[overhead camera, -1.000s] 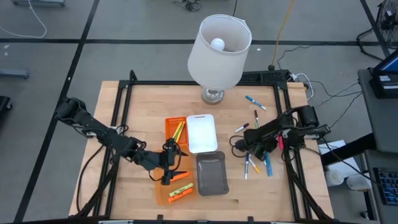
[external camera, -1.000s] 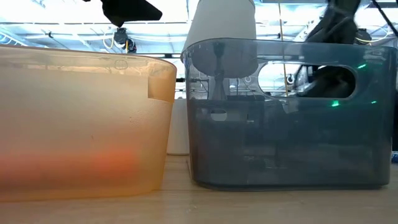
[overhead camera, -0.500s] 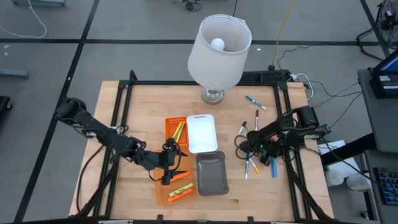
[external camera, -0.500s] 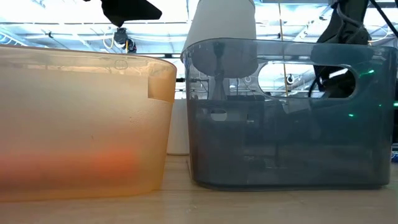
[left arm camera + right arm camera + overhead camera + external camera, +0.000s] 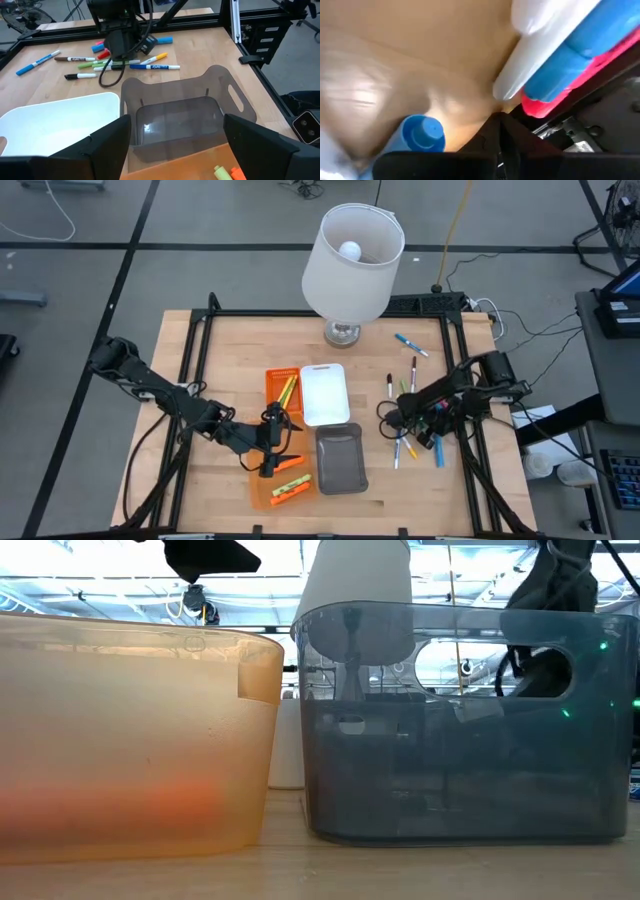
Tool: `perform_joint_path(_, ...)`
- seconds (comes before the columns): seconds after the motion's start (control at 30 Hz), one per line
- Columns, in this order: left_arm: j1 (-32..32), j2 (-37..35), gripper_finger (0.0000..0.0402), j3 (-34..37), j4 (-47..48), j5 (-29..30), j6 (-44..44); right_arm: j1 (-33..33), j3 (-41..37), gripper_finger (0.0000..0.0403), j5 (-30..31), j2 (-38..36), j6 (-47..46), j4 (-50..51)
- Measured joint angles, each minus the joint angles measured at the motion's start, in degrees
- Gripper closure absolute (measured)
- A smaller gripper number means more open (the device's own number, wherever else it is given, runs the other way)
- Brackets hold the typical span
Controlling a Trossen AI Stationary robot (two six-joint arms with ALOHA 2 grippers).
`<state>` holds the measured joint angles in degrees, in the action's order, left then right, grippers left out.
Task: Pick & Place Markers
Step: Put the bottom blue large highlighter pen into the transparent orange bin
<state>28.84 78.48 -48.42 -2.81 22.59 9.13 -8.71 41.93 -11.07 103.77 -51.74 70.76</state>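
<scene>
Here my left claw (image 5: 272, 452) hangs wide open and empty above the orange tray (image 5: 262, 492); my right claw (image 5: 451, 422), fully closed, presses among the markers (image 5: 418, 438) on the surface (image 5: 230, 350).

Lamp (image 5: 352, 265) over table's (image 5: 230, 350) far edge

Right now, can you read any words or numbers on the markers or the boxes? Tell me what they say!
No text can be read anywhere.
Markers on the table: some white barrels carry dark print, too small and blurred to read.
Orange tray, grey tray, white tray: no words or numbers visible.
Lamp shade: plain, no writing.
</scene>
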Motion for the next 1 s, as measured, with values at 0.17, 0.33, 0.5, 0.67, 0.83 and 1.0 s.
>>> perform_joint_path(0.17,0.00,0.00,0.0091,0.00,-0.28,0.00,-0.38,-2.07,5.27,0.0403,9.65,-3.64,-6.10,14.77)
perform_joint_path(0.33,0.00,0.00,0.0094,0.00,-0.16,-0.01,0.02,-1.50,6.52,0.0403,13.67,-8.90,-10.07,18.21)
perform_joint_path(0.5,0.00,0.00,0.0085,0.00,0.08,-0.04,0.04,2.50,3.68,0.0403,21.95,-11.40,-11.35,11.08)
perform_joint_path(0.67,0.00,0.00,0.0075,-0.02,0.11,-0.04,-0.07,5.66,3.31,0.0403,24.75,-12.23,-6.83,8.67)
perform_joint_path(0.83,0.00,0.00,0.0076,-0.02,0.19,-0.02,-0.36,3.70,5.97,0.0403,27.48,-18.52,-5.57,9.14)
perform_joint_path(1.0,0.00,0.00,0.0086,-0.01,0.63,-0.02,-0.35,-4.39,8.67,0.0403,18.87,-29.19,-8.73,7.50)
